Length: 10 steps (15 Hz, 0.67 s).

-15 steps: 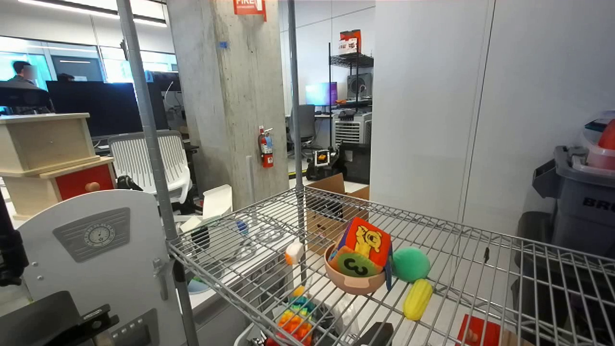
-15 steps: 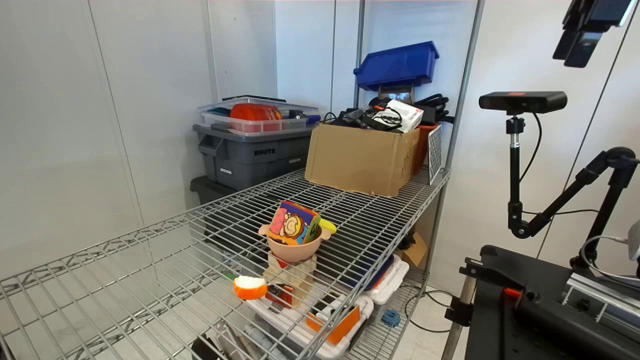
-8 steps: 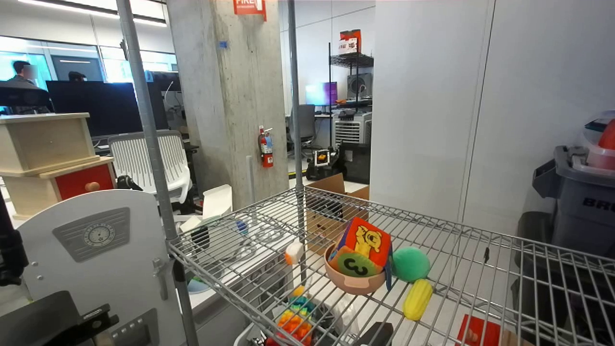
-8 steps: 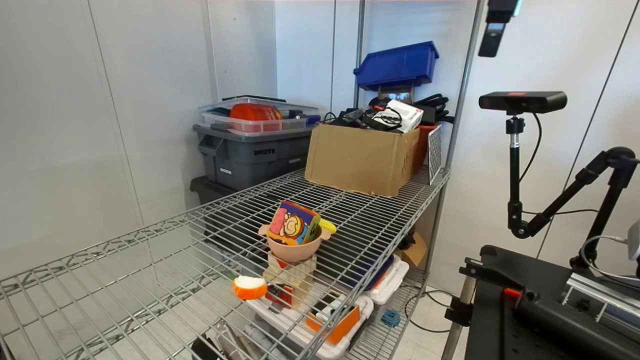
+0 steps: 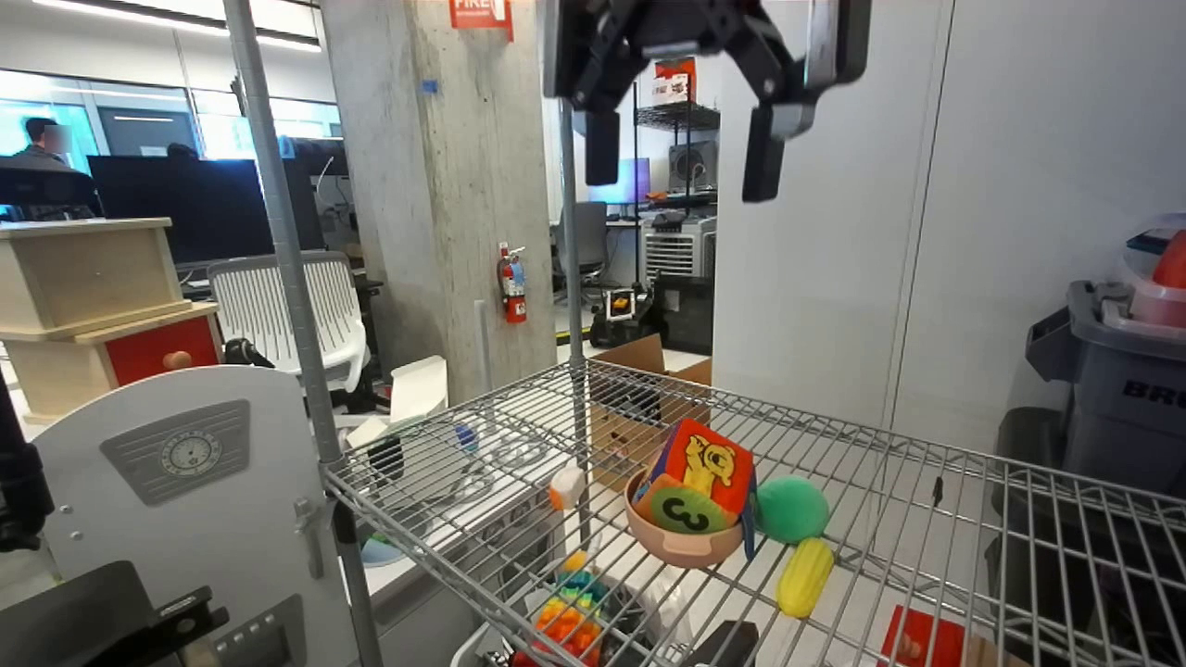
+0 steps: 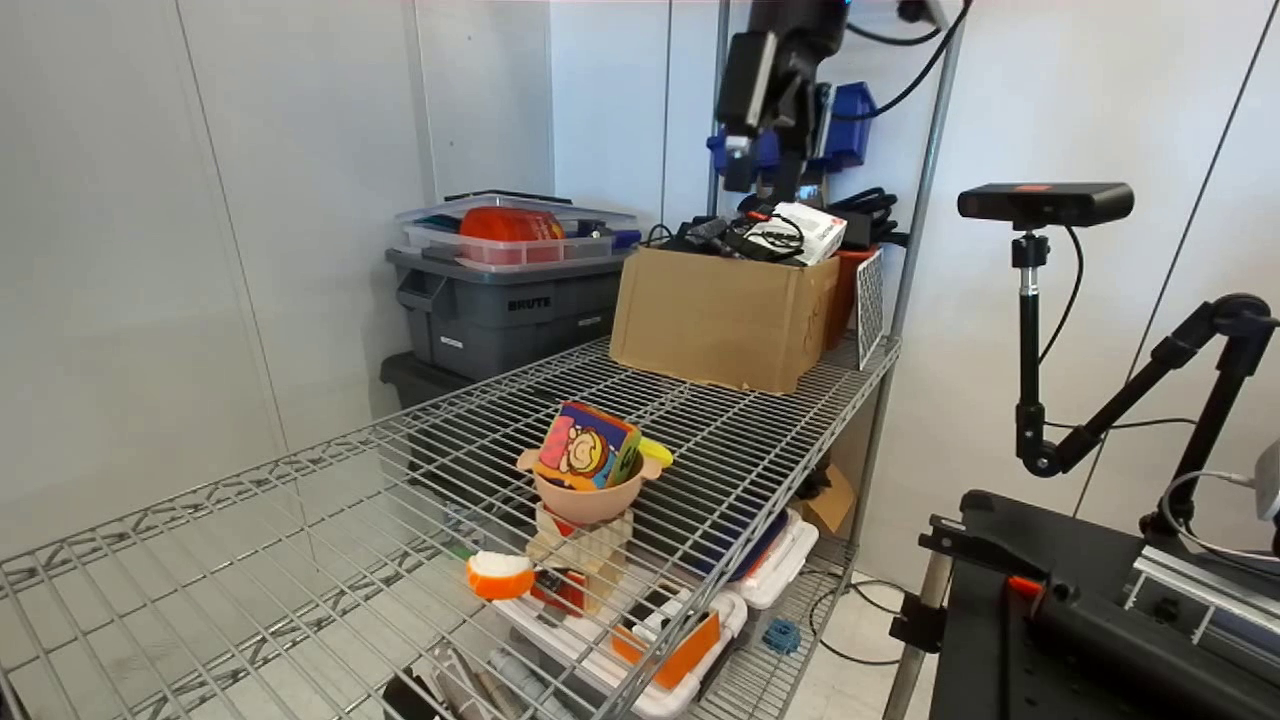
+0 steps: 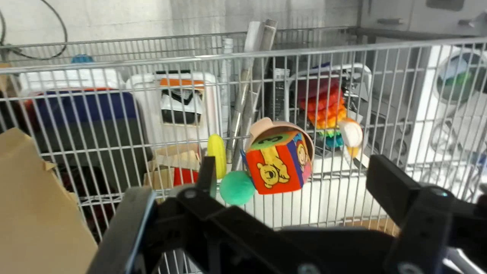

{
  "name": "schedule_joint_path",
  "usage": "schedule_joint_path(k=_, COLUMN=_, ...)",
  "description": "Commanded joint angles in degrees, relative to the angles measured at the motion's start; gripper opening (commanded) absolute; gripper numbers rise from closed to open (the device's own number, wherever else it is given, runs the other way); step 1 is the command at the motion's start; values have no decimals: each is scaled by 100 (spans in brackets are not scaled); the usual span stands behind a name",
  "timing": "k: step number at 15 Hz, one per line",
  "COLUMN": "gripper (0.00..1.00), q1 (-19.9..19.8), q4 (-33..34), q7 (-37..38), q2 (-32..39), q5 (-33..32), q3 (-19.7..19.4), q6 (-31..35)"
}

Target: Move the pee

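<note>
The pee, a round bright-green toy (image 5: 792, 509), rests on the wire shelf (image 5: 889, 435) beside a peach bowl (image 5: 686, 548). The pee also shows in the wrist view (image 7: 237, 188), left of the soft cube (image 7: 279, 163). In an exterior view the bowl (image 6: 583, 500) and cube hide it. A yellow ridged piece (image 5: 805, 578) lies close to it and shows in the wrist view too (image 7: 217, 154). My gripper (image 5: 683, 162) is open and empty, high above the shelf; it also shows in an exterior view (image 6: 765, 172) and the wrist view (image 7: 293, 167).
The red cube with a bear (image 5: 709, 468) sits tilted in the bowl. An orange-and-white toy (image 6: 499, 576) lies on the shelf. A large cardboard box (image 6: 715, 318) stands farther along the shelf. Metal posts (image 5: 283, 232) rise at the shelf corners.
My gripper has swung in from the upper right of an exterior view to above the shelf, and has entered the top of an exterior view where it was absent. The toys have not moved.
</note>
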Motion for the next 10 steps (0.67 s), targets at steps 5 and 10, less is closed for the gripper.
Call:
schedule_joint_path(k=5, gripper=100, q1=-596, q4=2766, q7=570, q2=2715, q5=1757, q3=641, q6=-79)
schedule_joint_path(k=10, gripper=100, q1=-666, q4=4345, q7=1840, q2=4142, q5=1460, q3=718, q6=-273)
